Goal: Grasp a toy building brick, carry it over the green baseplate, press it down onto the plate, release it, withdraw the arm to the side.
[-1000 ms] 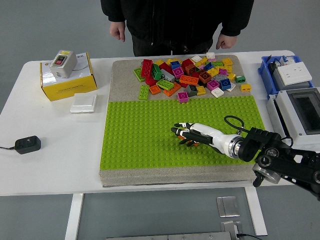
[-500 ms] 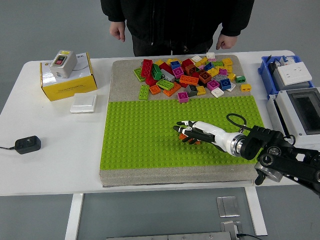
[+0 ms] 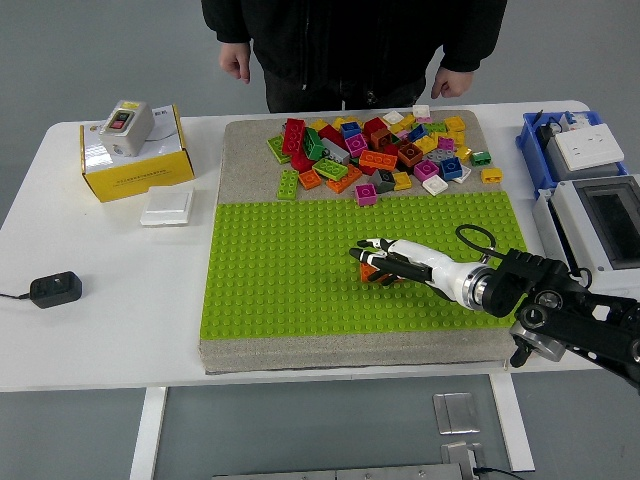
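One white table (image 3: 120, 300) carries all items. A grey foam slab (image 3: 245, 160) occupies its centre; the green baseplate (image 3: 280, 270) covers the slab's near part. A pile of loose bricks (image 3: 375, 150) in mixed colours lies on the slab's bare far strip, just beyond the baseplate's far edge.

A person (image 3: 350, 40) in dark clothing stands at the far side, both hands hanging free of the table.

To the right: a blue tray (image 3: 530, 150) holding a white switch plate, and a white enclosure (image 3: 600, 220) nearer the robot. To the left: a yellow box (image 3: 135, 165) with a grey button unit (image 3: 125, 125) on top, a white switch (image 3: 167, 205) beside it, and a black power adapter (image 3: 55, 288) near the table's left edge.

The right arm enters from the lower right corner and extends leftward, low over the baseplate. The right hand (image 3: 395, 262) lies nearly flat, palm down, fingers (image 3: 365, 248) pointing left and curled over an orange brick (image 3: 370, 270). The brick sits on the baseplate right of centre, mostly hidden under the hand; its long axis cannot be determined.
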